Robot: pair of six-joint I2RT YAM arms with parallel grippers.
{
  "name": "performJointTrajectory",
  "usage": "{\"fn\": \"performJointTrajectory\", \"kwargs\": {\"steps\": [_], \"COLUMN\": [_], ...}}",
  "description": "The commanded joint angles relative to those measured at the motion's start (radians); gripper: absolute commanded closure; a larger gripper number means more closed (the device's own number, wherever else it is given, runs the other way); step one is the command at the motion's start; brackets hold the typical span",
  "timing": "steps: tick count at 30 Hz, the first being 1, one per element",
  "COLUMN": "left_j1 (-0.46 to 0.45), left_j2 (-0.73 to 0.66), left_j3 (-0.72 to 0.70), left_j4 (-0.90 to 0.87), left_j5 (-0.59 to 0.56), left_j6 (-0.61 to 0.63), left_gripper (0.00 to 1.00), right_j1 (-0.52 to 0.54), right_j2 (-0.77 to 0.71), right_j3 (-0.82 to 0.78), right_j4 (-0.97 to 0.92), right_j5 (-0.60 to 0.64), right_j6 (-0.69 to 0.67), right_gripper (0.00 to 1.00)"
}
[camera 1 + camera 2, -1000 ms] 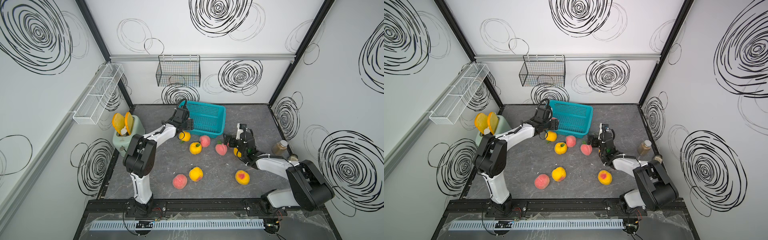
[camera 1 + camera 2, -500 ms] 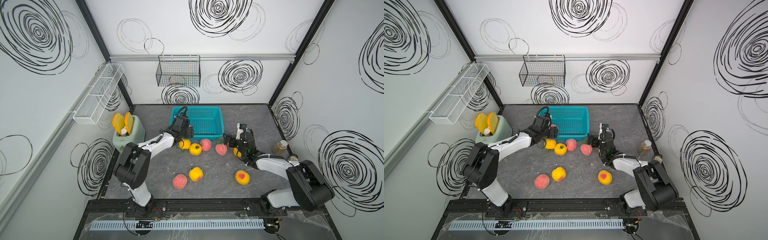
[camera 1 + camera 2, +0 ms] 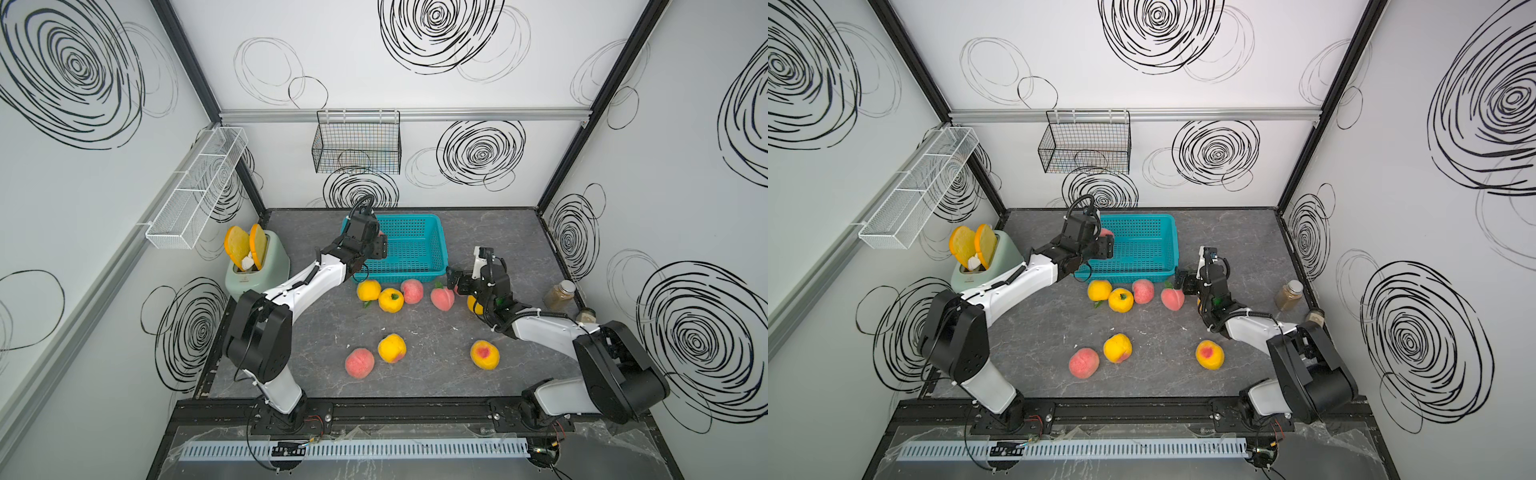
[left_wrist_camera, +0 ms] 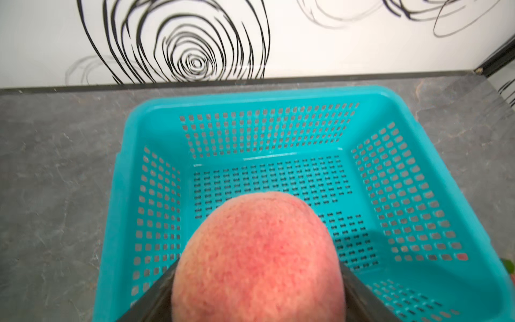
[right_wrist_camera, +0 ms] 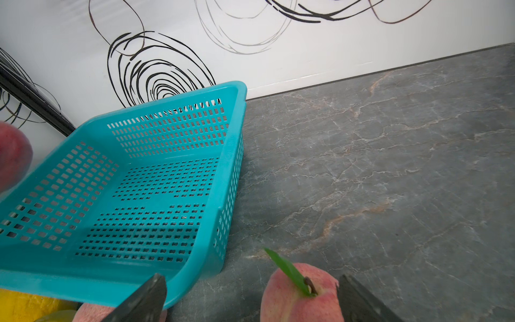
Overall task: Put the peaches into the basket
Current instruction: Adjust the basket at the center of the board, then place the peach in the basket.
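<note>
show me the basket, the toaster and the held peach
basket (image 3: pixel 411 249): in a top view, bare floor
toaster (image 3: pixel 274 264): in a top view, green body
held peach (image 4: pixel 259 259): left wrist view, pink middle

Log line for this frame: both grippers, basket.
left gripper: shut on pink peach, over basket | right gripper: open around leafy peach, beside basket | basket: empty

Bright, even, diffuse light; a soft shadow is cast inside the basket (image 4: pixel 412 178); the peach (image 4: pixel 259 259) over its near rim is rendered slightly blurred
</note>
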Motion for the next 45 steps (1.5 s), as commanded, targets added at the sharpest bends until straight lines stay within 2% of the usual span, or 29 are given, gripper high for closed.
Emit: {"fn": "performJointTrajectory", "kwargs": {"steps": [1,6,10,24,30,45], "left_j1": [0.006,0.007,0.017,0.088,0.080,0.066], "left_j2": [0.085,0.242,0.325,0.558,0.593,0.578], "left_j3": [0.106,0.306,0.358,0.538,0.554,0.541], "left_j4": [-0.067,-0.171,-0.180,-0.259,-0.284,-0.275], "left_j5": [-0.113,-0.178,-0.216,-0.186,-0.205,-0.201], "left_j6": [0.073,0.124,0.132,0.104,0.091,0.093], "left_gripper": [0.22,0.21,0.21,0.19,0.14,0.12], "right_j1": [0.003,0.003,0.003,0.004,0.003,0.001], "right_j2": [-0.022,-0.023,-0.026,-0.044,-0.029,-0.024], "right_j3": [-0.005,-0.005,-0.005,-0.009,-0.011,-0.007], "right_j4": [0.002,0.001,0.000,0.002,0.016,0.012], "right_j5": [0.000,0.000,0.002,0.005,-0.015,-0.010], "right_j6": [0.013,0.013,0.014,0.006,0.016,0.016], "right_gripper": [0.01,0.01,0.01,0.01,0.01,0.01]}}
